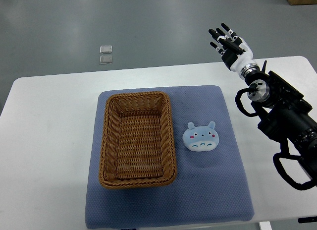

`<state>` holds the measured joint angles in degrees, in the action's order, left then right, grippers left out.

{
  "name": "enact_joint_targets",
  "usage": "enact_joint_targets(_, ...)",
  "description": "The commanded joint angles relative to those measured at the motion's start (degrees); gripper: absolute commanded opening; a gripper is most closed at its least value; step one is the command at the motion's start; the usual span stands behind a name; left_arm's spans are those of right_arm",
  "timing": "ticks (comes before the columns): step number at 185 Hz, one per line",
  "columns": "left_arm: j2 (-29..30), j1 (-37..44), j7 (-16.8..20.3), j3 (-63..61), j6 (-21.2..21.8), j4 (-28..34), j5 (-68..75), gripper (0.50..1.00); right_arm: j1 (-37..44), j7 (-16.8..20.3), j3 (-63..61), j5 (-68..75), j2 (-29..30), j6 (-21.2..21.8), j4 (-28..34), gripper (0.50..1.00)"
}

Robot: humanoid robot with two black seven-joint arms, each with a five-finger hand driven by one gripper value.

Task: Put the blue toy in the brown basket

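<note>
nothing done yet: the small blue plush toy with ears and a face (200,137) lies on the blue-grey mat (218,190), just right of the empty brown woven wicker basket (136,139). the right robot hand (229,44) hovers far right, fingers spread, holding nothing. grasp and drop remain.

Pale blue toy (200,138), brown woven basket (137,180), blue-grey mat (208,190)
</note>
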<state>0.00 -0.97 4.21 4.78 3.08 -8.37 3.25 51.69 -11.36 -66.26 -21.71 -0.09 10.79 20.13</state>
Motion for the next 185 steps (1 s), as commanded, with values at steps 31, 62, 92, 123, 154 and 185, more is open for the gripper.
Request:
enact_joint_targets(31,0.00,0.00,0.00,-0.03,0.00,0.02,0.00,1.000,-0.10,-0.06,-0.01,0.09,-0.09,0.11,0.61,0.905)
enact_joint_targets(62,0.00,0.00,0.00,-0.03,0.00,0.02,0.00,1.000,-0.10,-0.06,-0.01,0.00,-0.26,-0.16,0.79,0.905)
enact_joint_targets(92,0.00,-0.09,0.00,-0.03,0.00,0.02,0.00,1.000,-0.72,0.02,0.43,0.00,-1.67,-0.60,4.48,0.905)
enact_joint_targets(123,0.00,-0.09,0.00,-0.03,0.00,0.02,0.00,1.000,-3.53,0.02,1.74,-0.26,-6.06,-4.90,12.39,0.905)
enact_joint_targets(154,0.00,-0.09,0.00,-0.03,0.09,0.02,0.00,1.000,-3.62,0.11,7.90,-0.53,-11.16,-5.60,16.61,0.905)
enact_joint_targets(185,0.00,-0.09,0.00,-0.03,0.00,0.02,0.00,1.000,-3.00,0.11,17.21,-4.74,-17.84,-4.46,22.76,0.905)
